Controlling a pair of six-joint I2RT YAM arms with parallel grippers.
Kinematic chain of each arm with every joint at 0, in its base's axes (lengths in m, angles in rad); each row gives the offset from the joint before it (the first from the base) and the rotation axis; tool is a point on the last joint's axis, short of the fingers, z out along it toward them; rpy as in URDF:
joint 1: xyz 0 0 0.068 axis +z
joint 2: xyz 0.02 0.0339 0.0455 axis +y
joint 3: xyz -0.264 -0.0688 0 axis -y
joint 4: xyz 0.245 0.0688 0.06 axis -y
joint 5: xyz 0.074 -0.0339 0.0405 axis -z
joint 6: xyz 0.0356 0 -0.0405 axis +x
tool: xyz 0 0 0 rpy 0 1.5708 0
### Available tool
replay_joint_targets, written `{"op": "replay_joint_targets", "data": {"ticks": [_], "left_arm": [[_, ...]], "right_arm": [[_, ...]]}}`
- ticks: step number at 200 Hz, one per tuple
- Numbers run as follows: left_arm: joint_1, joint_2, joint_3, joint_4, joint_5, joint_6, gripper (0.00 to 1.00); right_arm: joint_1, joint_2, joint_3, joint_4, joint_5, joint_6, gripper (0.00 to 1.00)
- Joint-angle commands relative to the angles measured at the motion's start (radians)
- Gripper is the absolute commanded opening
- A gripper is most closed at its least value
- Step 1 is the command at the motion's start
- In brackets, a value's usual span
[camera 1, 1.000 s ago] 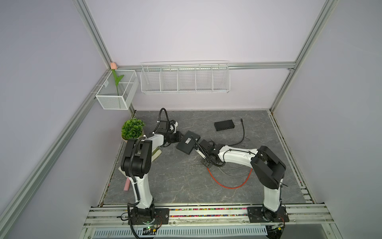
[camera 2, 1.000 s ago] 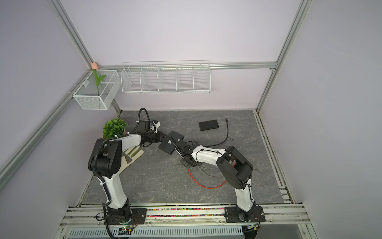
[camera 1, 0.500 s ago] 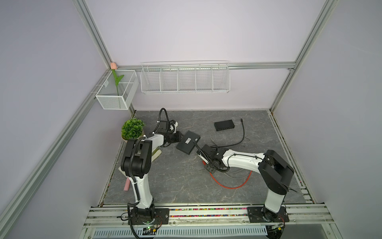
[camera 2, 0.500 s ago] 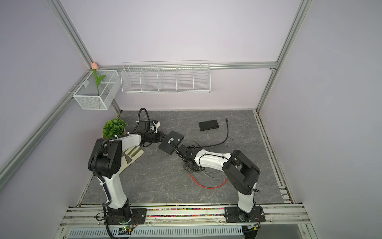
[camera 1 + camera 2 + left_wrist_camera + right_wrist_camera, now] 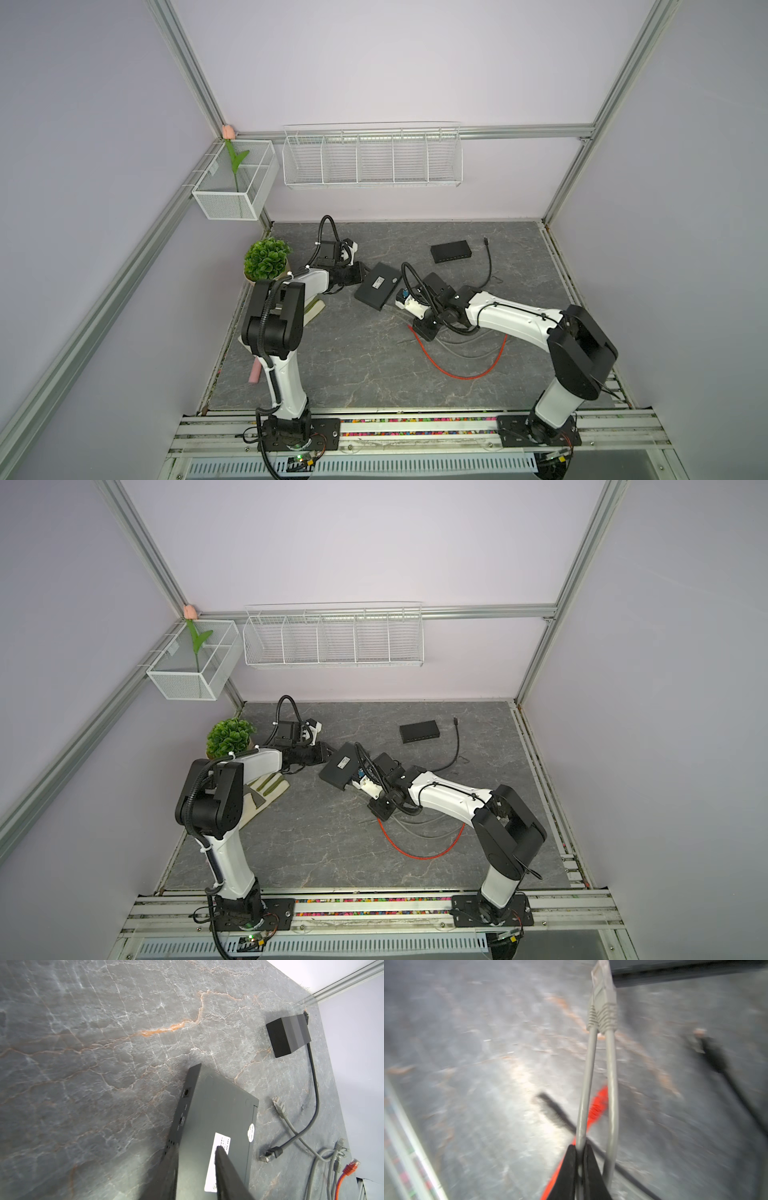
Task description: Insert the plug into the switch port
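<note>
Right pincer (image 5: 579,1153) shut tight on grey cable (image 5: 586,1084), with the plug (image 5: 603,991) sticking out ahead, just short of the switch (image 5: 218,1105). Left pincer (image 5: 196,1148) is open above the switch on the worktop (image 5: 83,1043). Plug not yet in a port; aligning and pushing in are left.

Right pincer (image 5: 579,1147) pinches grey cable (image 5: 586,1084); plug (image 5: 602,991) near dark edge, probably switch (image 5: 685,965).

Blur smears the tabletop (image 5: 467,1064); the switch (image 5: 685,968) is cut off.
</note>
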Motion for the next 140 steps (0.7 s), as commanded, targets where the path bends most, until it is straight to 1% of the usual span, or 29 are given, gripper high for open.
{"op": "replay_joint_targets", "data": {"ticks": [1, 9, 18, 24, 31, 35, 38, 41, 48, 52, 58, 72, 86, 101, 120, 140], "left_arm": [[0.007, -0.026, -0.014, 0.016, 0.012, -0.01, 0.32], [0.007, -0.026, -0.014, 0.018, 0.013, -0.011, 0.32], [0.008, -0.029, -0.013, 0.017, 0.011, -0.011, 0.32], [0.01, -0.029, -0.014, 0.017, 0.01, -0.011, 0.32], [0.01, -0.03, -0.015, 0.018, 0.011, -0.011, 0.32], [0.011, -0.029, -0.016, 0.019, 0.011, -0.013, 0.32], [0.012, -0.03, -0.016, 0.021, 0.011, -0.012, 0.32], [0.012, -0.031, -0.017, 0.02, 0.012, -0.012, 0.32], [0.012, -0.033, -0.018, 0.022, 0.014, -0.014, 0.32], [0.012, -0.032, -0.019, 0.023, 0.015, -0.014, 0.32], [0.012, -0.034, -0.021, 0.024, 0.015, -0.014, 0.32], [0.012, -0.035, -0.022, 0.023, 0.014, -0.016, 0.32], [0.012, -0.042, -0.028, 0.026, 0.012, -0.016, 0.32], [0.012, -0.044, -0.031, 0.029, 0.012, -0.017, 0.32], [0.012, -0.047, -0.031, 0.03, 0.013, -0.018, 0.32], [0.012, -0.05, -0.035, 0.029, 0.01, -0.018, 0.32]], "right_arm": [[-0.012, 0.035, 0.058, -0.127, -0.096, -0.059, 0.1], [0.01, 0.048, 0.079, -0.172, -0.191, -0.103, 0.12], [0.041, 0.024, 0.063, -0.151, -0.234, -0.125, 0.13], [0.047, 0.003, 0.046, -0.115, -0.215, -0.115, 0.15], [0.046, -0.01, 0.028, -0.085, -0.139, -0.086, 0.2], [0.042, -0.005, 0.031, -0.093, -0.104, -0.078, 0.21], [0.039, 0.004, 0.037, -0.109, -0.102, -0.082, 0.22], [0.037, 0.013, 0.054, -0.144, -0.119, -0.094, 0.23], [0.038, 0.044, 0.083, -0.203, -0.202, -0.132, 0.26], [0.045, 0.059, 0.092, -0.218, -0.243, -0.148, 0.28], [0.054, 0.063, 0.091, -0.205, -0.262, -0.154, 0.3], [0.058, 0.054, 0.065, -0.128, -0.14, -0.096, 0.35], [0.056, 0.069, 0.079, -0.137, -0.093, -0.091, 0.39], [0.07, 0.069, 0.091, -0.104, -0.023, -0.078, 0.39], [0.088, 0.079, 0.124, -0.065, 0.12, -0.065, 0.39], [0.102, 0.135, 0.207, -0.081, 0.198, -0.087, 0.39]]}}
